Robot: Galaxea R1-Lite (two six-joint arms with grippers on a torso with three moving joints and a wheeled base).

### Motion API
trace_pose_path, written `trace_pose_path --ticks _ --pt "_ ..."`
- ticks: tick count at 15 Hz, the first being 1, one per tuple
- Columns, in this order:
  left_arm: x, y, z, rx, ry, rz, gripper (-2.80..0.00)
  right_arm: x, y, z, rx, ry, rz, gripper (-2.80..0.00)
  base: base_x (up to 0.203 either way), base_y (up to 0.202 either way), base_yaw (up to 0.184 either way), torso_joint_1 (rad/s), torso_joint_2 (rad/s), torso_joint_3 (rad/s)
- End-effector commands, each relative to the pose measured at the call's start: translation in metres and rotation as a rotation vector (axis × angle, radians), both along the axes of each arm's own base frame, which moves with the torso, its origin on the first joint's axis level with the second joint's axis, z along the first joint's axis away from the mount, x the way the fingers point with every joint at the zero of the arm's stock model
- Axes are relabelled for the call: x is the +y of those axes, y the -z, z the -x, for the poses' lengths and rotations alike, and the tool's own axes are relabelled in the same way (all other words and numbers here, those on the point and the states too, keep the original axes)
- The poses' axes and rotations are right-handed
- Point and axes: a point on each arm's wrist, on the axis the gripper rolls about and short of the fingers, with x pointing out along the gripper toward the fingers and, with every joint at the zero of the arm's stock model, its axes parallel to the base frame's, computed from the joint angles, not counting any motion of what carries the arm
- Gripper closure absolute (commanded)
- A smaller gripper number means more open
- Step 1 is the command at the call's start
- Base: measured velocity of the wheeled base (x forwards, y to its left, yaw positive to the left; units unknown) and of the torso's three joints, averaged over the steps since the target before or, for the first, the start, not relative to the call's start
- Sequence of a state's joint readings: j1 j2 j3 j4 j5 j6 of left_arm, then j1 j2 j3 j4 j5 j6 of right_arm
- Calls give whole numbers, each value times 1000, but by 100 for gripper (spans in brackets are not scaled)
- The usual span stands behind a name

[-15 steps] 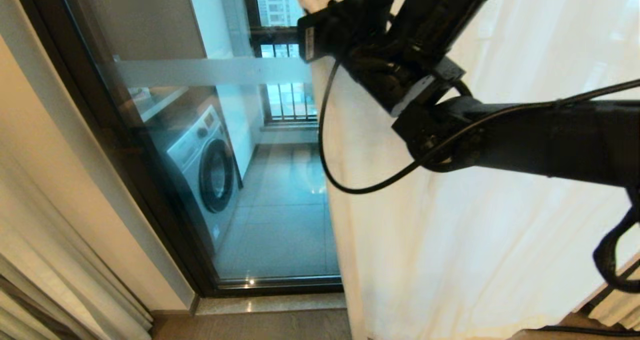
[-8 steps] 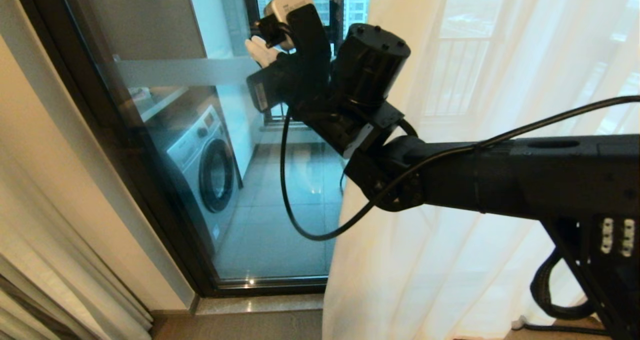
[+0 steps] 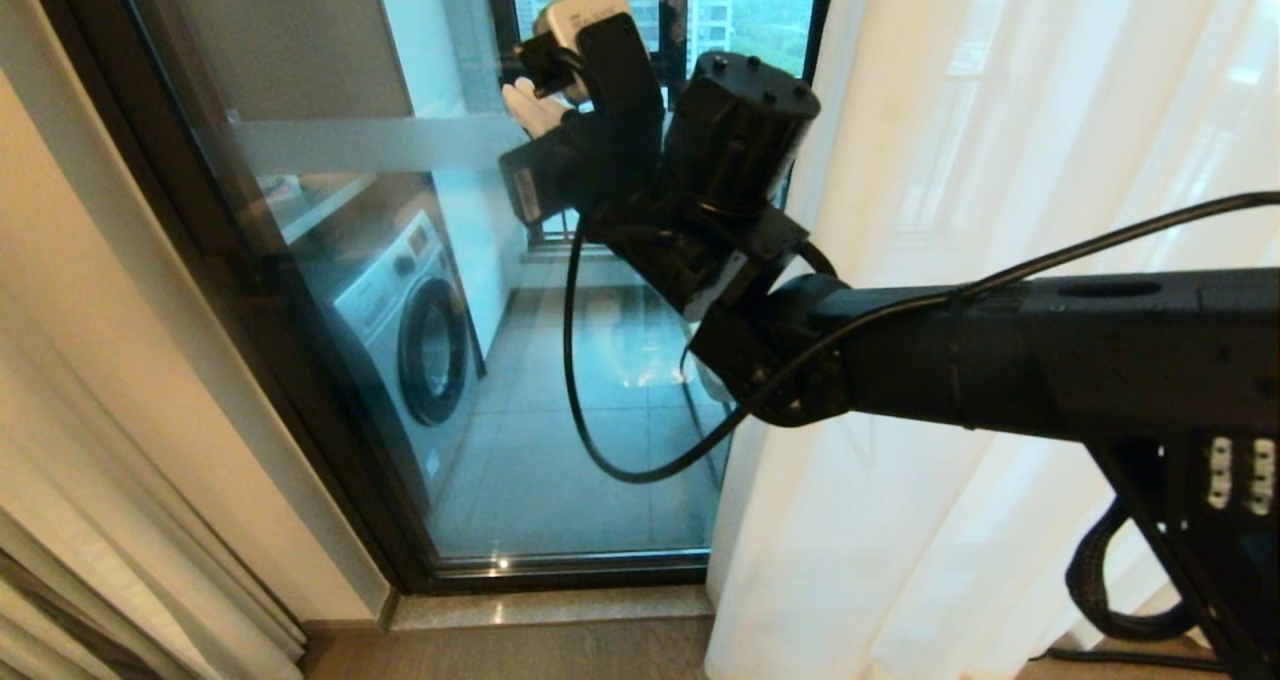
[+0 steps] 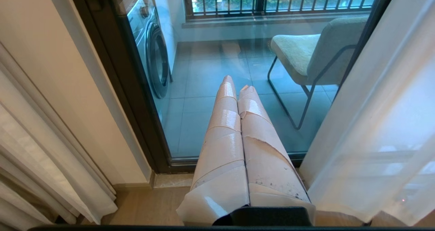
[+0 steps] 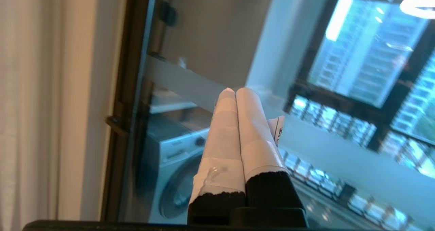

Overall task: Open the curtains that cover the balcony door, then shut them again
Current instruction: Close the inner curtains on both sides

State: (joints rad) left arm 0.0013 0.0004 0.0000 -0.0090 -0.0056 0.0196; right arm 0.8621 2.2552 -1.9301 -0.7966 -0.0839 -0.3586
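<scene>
Fingers (image 3: 530, 108) pressed together, empty — glass (image 3: 420, 290) ahead

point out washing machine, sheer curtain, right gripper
washing machine (image 3: 405, 335): head view, on the front panel above the door.
sheer curtain (image 3: 930, 520): head view, lower folds.
right gripper (image 5: 234, 92): right wrist view, between the shut fingertips.

the right claw (image 3: 530, 105) is mostly hidden behind its own wrist in the head view, only pale tips showing. beyond it, the balcony door (image 3: 330, 260) is cut off at the top edge. the washing machine (image 5: 176, 170) and railing past the claw are blurred.
</scene>
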Motion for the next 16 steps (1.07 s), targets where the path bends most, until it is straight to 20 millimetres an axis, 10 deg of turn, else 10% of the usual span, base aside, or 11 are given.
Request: trace_pose_path --ticks 1,8,12,13,16 --pt "0 0 0 -1 0 0 0 -4 1 3 15 14 11 0 0 0 0 0 0 0" --pt "0 0 0 -1 0 0 0 -42 0 13 140 118 103 0 0 0 0 0 0 0" --pt "0 0 0 -1 0 0 0 -109 -8 9 232 240 158 0 0 0 0 0 0 0" --pt "0 0 0 -1 0 0 0 -125 -10 7 253 268 143 -280 0 0 0 0 0 0" --pt "0 0 0 -1 0 0 0 -165 -7 10 305 348 150 -280 0 0 0 0 0 0"
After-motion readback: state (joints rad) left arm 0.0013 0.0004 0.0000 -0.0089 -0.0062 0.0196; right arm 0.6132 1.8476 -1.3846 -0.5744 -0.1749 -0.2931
